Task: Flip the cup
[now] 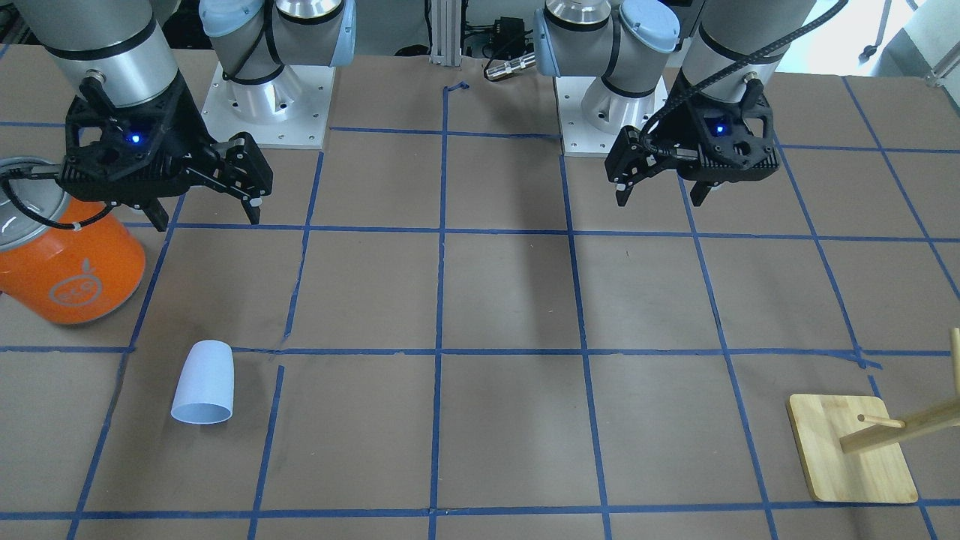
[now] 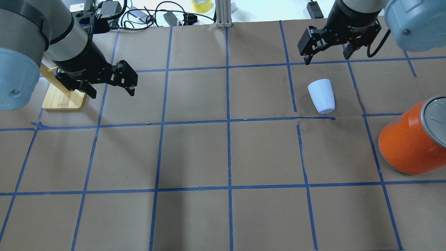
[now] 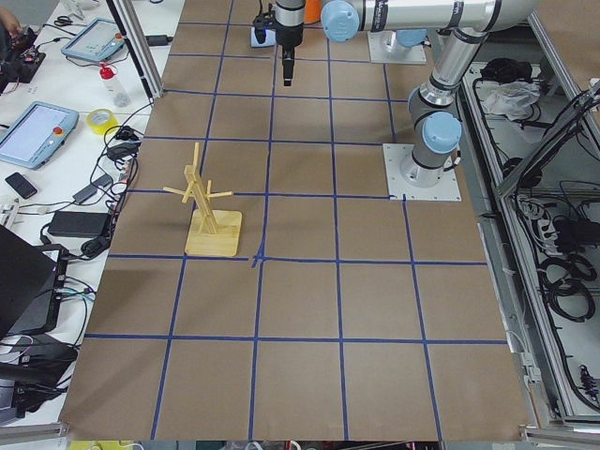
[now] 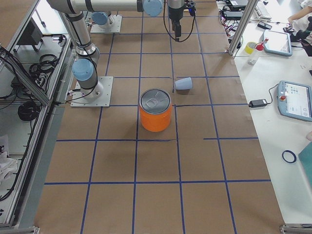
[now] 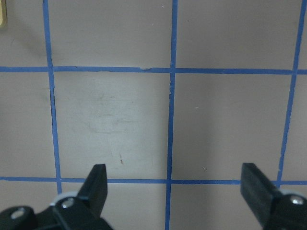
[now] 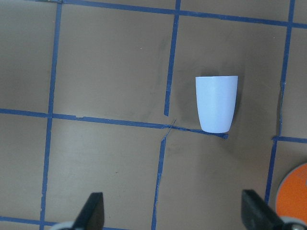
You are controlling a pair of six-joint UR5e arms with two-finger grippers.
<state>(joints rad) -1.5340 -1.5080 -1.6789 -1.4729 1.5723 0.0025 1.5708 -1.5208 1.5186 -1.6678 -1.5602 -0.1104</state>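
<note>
The pale lavender-blue cup [image 2: 322,96] lies on its side on the brown table, mouth pointing away from the robot. It also shows in the front view [image 1: 204,382], the right side view [image 4: 183,84] and the right wrist view [image 6: 216,103]. My right gripper [image 2: 327,57] is open and empty, held above the table apart from the cup; it also shows in the front view [image 1: 206,214]. My left gripper [image 2: 111,93] is open and empty over bare table on the other side, seen also in the front view [image 1: 660,196].
A big orange can [image 2: 411,143] with a silver lid stands near the cup, on the robot's right. A wooden peg stand [image 2: 64,99] on a square base stands by the left gripper. Blue tape lines grid the table.
</note>
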